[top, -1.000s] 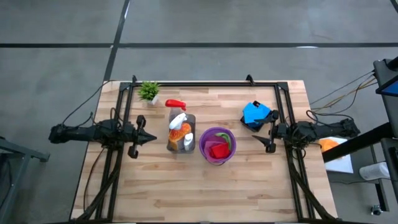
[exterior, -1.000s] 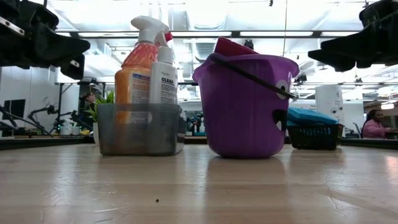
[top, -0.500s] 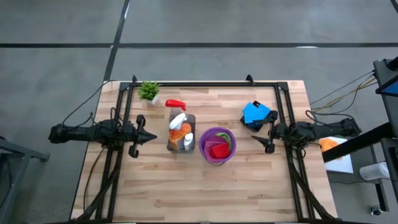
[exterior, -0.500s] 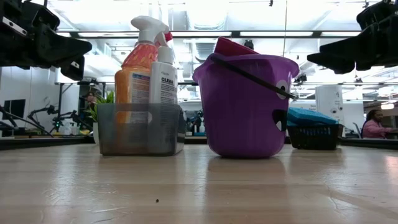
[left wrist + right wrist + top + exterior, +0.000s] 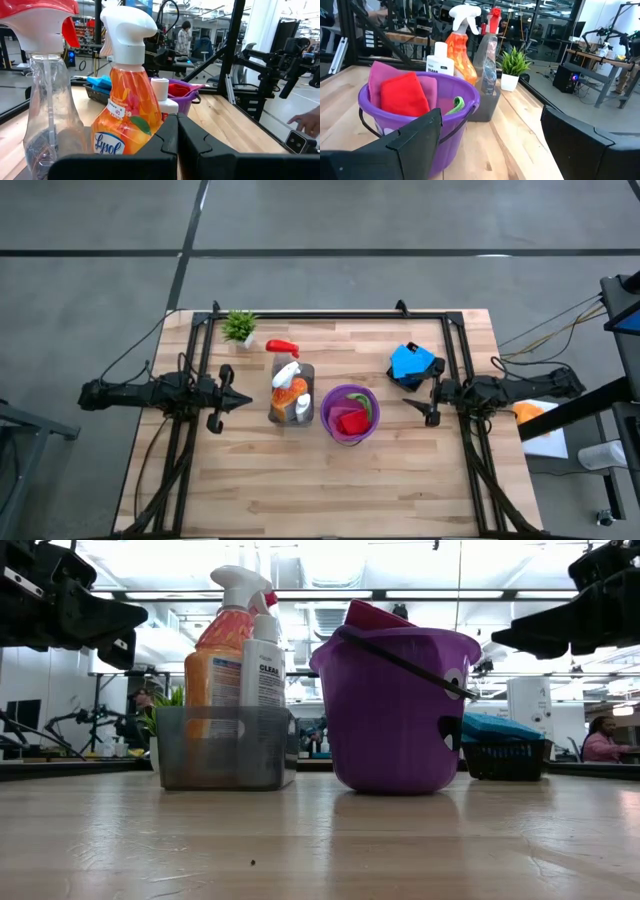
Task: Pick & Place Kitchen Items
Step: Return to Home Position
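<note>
Sponges point(image 5: 408, 360) in blue are sitting heaped in the black bin point(image 5: 497, 761) near the right side of the tabletop point(image 5: 300, 480). Their number is proving hard to count, and in the low view the purple bucket point(image 5: 390, 720) is covering part of that bin. The bucket's wall is also hiding most of what is lying inside. In the right wrist view are a red cloth point(image 5: 405, 95), a magenta cloth point(image 5: 379, 75) and a strip of green cloth point(image 5: 458, 104) showing at the rim. Just beside the bucket, the grey bin point(image 5: 225, 752) is holding the orange spray bottle point(image 5: 127, 107), a clear red-topped bottle point(image 5: 47, 100) and a small white-topped bottle point(image 5: 161, 90), all standing upright. The left end effector point(image 5: 177, 122) is hovering left of the grey bin with its fingers pressed together on nothing. The right end effector point(image 5: 491, 125) is hanging right of the bucket, spread wide and empty.
</note>
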Action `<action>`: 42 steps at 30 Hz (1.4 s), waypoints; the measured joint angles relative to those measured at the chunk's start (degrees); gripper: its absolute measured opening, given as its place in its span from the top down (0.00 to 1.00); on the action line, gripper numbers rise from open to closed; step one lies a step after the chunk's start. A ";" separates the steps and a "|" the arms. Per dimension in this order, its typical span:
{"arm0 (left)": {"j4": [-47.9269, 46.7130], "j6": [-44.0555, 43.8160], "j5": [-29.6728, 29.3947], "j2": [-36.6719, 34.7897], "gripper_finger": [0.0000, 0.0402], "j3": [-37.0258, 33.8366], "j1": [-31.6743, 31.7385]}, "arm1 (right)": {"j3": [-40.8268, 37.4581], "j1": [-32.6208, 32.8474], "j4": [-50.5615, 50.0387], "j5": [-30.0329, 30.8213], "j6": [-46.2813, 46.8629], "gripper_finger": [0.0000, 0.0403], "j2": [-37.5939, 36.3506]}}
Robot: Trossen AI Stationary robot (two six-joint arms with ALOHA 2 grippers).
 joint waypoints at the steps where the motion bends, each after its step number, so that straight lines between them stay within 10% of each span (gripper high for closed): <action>1: -0.01 0.00 -0.02 0.00 1.00 0.00 0.00 | 0.04 0.00 0.00 0.01 0.00 0.17 0.19; 42: -0.02 -0.04 -0.02 0.00 1.00 0.00 0.00 | 0.23 0.00 0.42 0.01 0.01 0.17 1.24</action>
